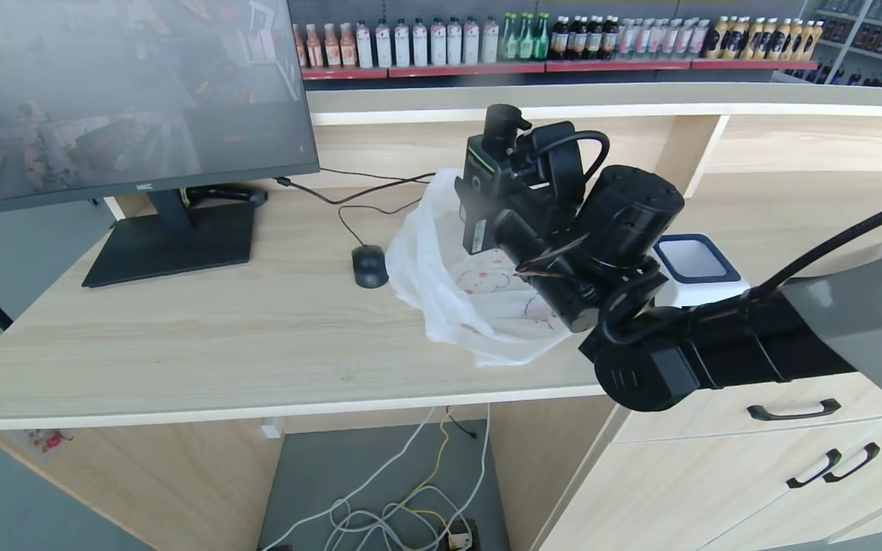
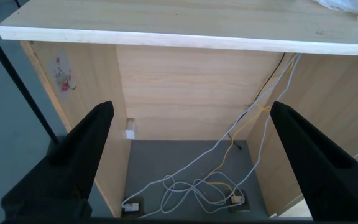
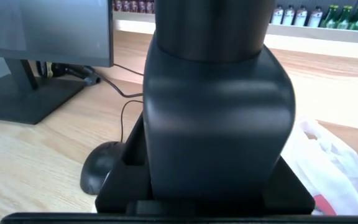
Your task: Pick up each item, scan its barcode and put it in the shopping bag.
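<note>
Your left gripper hangs below the wooden counter edge, jaws spread wide and holding nothing. Past the rounded mouse, the crinkled white shopping bag slumps open. Your right gripper pinches a smooth dark pump bottle directly above it, evidently placed for release.

One dark bottle sits in the right pincer. Just under this pincer there is one white shopping bag. To the pincer's left are one mouse and one monitor. To its right are one scanner and three drawer handles.
</note>
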{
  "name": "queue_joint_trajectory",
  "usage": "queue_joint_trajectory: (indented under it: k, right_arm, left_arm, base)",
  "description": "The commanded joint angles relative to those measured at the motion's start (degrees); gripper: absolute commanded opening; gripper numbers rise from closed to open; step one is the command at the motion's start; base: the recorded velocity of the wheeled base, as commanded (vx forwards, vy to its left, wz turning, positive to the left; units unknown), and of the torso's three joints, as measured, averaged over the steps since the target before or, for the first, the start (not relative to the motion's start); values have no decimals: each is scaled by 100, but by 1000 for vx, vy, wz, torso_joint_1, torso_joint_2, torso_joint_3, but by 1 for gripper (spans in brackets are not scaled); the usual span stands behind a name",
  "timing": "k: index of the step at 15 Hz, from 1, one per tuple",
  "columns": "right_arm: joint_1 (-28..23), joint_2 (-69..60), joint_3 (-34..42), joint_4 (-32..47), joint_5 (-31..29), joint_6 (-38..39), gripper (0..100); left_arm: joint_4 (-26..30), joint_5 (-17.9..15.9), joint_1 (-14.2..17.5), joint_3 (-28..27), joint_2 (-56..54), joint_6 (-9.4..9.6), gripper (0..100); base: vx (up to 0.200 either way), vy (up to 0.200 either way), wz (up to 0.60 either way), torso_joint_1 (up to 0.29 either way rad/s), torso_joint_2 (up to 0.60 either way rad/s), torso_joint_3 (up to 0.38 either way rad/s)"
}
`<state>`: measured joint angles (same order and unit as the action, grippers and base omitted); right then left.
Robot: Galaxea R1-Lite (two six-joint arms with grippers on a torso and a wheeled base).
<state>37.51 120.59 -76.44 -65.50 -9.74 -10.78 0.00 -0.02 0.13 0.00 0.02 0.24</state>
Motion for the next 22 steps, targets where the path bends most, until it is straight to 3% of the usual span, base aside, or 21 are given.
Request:
queue_joint_trajectory:
  k: [1,12,22]
  right_arm:
    - [2,167,-21,-7,-2,-3,0]
    - [-130,923,-979,81,-10,5,0]
    - [-358,1309,-1128,213,-19,120,0]
  left_arm:
    - [0,2,4,0,-2,2,100]
    - [0,2,4,0,-2,2,100]
    - [0,-6,4,0,-2,2,100]
  base:
    - [0,0,0,0,0,0]
    - [0,0,0,0,0,0]
    - [0,0,0,0,0,0]
